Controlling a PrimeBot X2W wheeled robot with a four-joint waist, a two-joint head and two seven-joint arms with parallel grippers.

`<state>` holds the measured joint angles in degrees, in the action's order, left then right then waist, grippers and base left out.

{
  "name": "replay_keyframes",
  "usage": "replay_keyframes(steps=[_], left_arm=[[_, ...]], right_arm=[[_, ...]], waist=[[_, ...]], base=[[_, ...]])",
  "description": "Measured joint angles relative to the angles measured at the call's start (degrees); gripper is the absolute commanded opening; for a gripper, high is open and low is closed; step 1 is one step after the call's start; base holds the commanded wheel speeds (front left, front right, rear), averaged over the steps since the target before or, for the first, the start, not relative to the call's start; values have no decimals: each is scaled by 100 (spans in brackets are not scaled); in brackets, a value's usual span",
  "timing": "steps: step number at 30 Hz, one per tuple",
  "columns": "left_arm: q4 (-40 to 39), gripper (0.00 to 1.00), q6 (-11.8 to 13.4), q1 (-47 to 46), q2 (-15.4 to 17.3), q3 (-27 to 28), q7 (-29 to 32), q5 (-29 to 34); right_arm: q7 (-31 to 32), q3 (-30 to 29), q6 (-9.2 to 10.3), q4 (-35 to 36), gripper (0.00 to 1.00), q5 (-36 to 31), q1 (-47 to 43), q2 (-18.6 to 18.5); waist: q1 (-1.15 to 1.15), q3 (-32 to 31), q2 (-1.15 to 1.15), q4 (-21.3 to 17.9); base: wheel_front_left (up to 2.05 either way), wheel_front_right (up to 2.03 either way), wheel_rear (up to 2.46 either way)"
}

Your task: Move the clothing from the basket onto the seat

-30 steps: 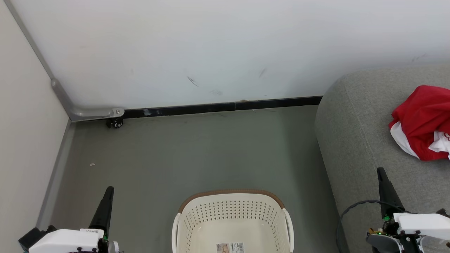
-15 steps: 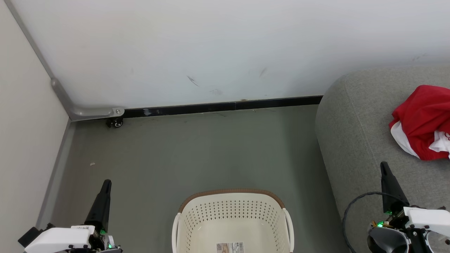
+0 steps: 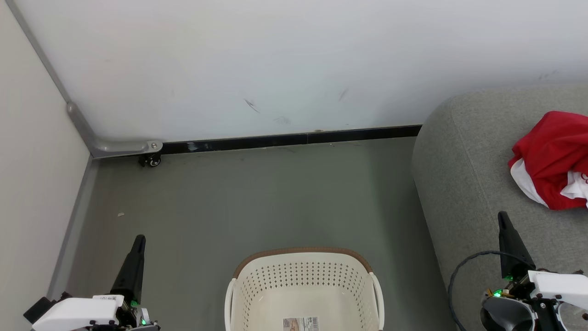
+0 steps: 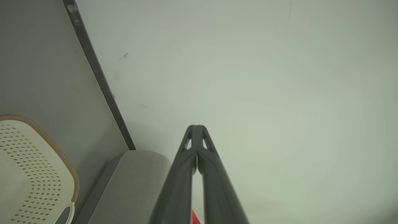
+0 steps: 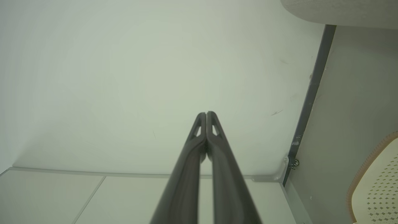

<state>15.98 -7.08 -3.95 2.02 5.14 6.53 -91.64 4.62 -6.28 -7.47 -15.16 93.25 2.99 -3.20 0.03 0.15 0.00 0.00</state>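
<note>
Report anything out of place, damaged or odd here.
Nothing serious. The wall bears dark scuff marks above the skirting, and a small pale scrap lies on the floor. The clothing sits crumpled on the seat; the basket stands upright, nothing spilled.

Light: bright, even, diffuse — no glare.
Shadows: soft, faint on the floor (image 3: 275,197) beside the seat (image 3: 459,184).
Head view: sharp throughout.
Wrist views: greenish cast, wide-angle bending at edges — near fingers (image 4: 177,193) blurred.
</note>
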Motion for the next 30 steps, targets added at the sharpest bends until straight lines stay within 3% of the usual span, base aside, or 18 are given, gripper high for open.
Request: replay_keyframes(steps=[30], left_arm=[[-3,0,0,0,-1,-3,0,0]], right_arm=[[1,-16,0,-9,0,0,71,-1]], waist=[[-1,1,0,0]], base=[[0,0,0]])
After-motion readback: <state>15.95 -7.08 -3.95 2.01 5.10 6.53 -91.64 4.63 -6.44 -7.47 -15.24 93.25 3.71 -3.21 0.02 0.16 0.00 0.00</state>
